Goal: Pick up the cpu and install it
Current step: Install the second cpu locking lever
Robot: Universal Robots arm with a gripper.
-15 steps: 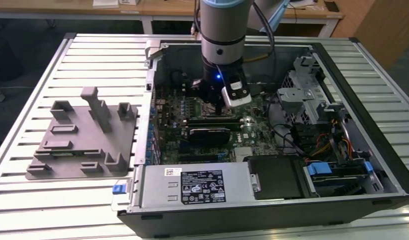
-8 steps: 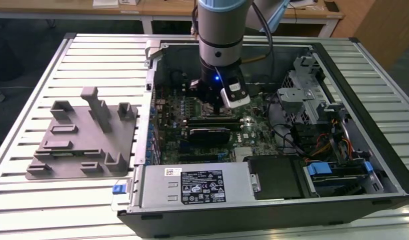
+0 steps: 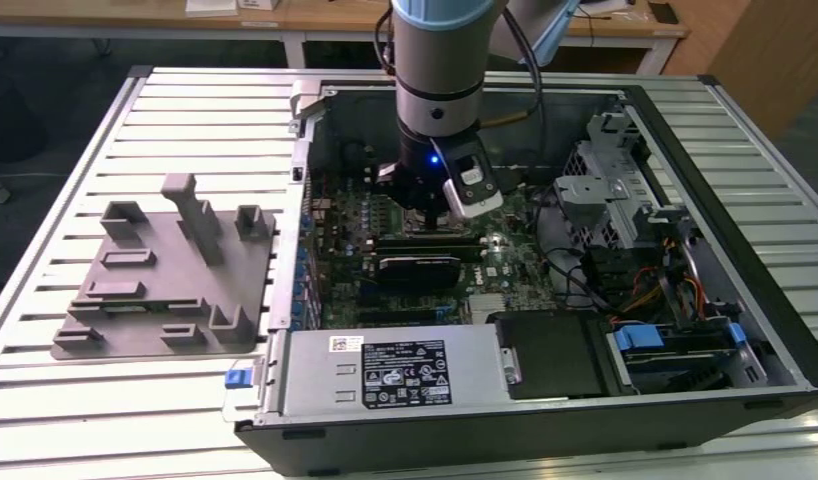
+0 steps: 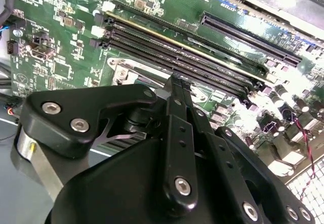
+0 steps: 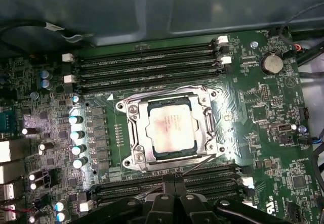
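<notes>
Arm: grey Universal Robots arm (image 3: 436, 60) reaches straight down into the open black computer case (image 3: 543, 400), which lies on its side on the slatted metal bench (image 3: 182, 110).
Jaws: the black gripper (image 4: 176, 85) shows in both wrist views; its two fingers (image 4: 178, 133) lie pressed together with no gap at the tip, nothing between them. The tip hangs above the board, beside the socket edge in the second wrist view.
CPU: small flat square chip with silvery-grey metal top (image 5: 168, 128) sits inside the square metal-framed socket (image 5: 132, 155) on the green motherboard (image 5: 273, 128). Frame surrounds it on all four sides. Lies flat, apart from the gripper.
Socket surroundings: long black memory slots (image 5: 147, 62) run on one side of the socket, a second set on the opposite side nearest the gripper. A row of silver-capped cylindrical capacitors (image 5: 77, 133) stands along a third side. A round coin battery (image 5: 272, 63) sits well apart, toward the board corner.
Tray: grey plastic tray with upright blocks (image 3: 162, 280) rests on the bench at the exterior view's left, outside the case; no chip visible on it.
Case contents: silver power supply box with a label (image 3: 382, 375) lies at the near edge; blue-tabbed drive bays (image 3: 649, 340) at the exterior view's right.
</notes>
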